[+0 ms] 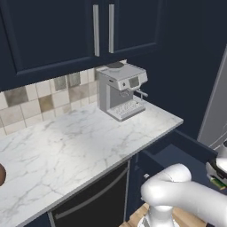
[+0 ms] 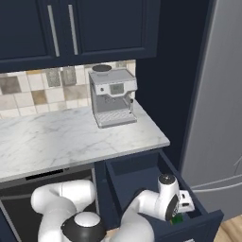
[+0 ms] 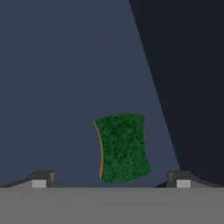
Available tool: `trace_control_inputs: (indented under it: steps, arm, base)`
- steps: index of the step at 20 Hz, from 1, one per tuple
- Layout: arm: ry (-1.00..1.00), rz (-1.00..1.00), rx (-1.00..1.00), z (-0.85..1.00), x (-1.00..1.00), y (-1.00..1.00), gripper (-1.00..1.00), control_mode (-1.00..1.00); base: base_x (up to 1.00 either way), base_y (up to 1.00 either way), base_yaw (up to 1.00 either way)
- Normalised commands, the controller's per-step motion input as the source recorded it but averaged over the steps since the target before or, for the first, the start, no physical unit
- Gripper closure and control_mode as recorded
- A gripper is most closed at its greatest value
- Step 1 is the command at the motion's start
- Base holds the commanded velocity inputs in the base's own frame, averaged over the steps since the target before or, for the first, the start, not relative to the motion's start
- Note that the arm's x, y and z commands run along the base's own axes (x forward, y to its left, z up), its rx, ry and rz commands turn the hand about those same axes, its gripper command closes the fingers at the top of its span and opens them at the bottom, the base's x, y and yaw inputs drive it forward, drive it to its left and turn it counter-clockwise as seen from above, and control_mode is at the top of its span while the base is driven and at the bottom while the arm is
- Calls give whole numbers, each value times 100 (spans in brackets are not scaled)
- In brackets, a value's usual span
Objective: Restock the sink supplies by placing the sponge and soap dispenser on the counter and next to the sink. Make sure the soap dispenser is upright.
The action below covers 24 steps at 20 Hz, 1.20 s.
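The sponge (image 3: 121,148), green on top with a thin yellow edge, lies flat on the dark blue floor of an open drawer (image 2: 137,176). My gripper (image 3: 111,181) hangs just above it, open, with one fingertip (image 3: 41,179) far out on each side and nothing between them. From the right base the gripper (image 2: 178,215) reaches down into the drawer, a bit of green sponge (image 2: 177,219) showing under it. The marble counter (image 1: 75,142) runs above the drawer. A brownish-orange rounded sliver, likely the soap dispenser (image 1: 1,175), sits at the counter's left edge. The sink is out of view.
A grey coffee machine (image 1: 120,91) stands at the counter's back right corner. Dark blue upper cabinets (image 1: 66,31) hang over it. A grey fridge (image 2: 215,118) stands to the right of the drawer. A dark dishwasher front (image 1: 95,201) sits under the counter.
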Motion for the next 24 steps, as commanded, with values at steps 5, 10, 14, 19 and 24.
trace_control_inputs:
  steps: [5, 10, 14, 19, 24]
  arm:
    - [0, 6, 0, -35, 0, -10, -100, -100]
    - [1, 5, 1, -14, 3, -20, -100, -100]
    - [5, 5, 0, -17, 10, -12, -100, -100]
    - [7, 5, 0, -25, 13, -5, -100, -100]
    - [7, 5, 0, -27, 6, -3, -100, -100]
  base:
    - [0, 0, 0]
    - [0, 0, 0]
    - [0, 0, 0]
    - [0, 0, 0]
    - [0, 0, 0]
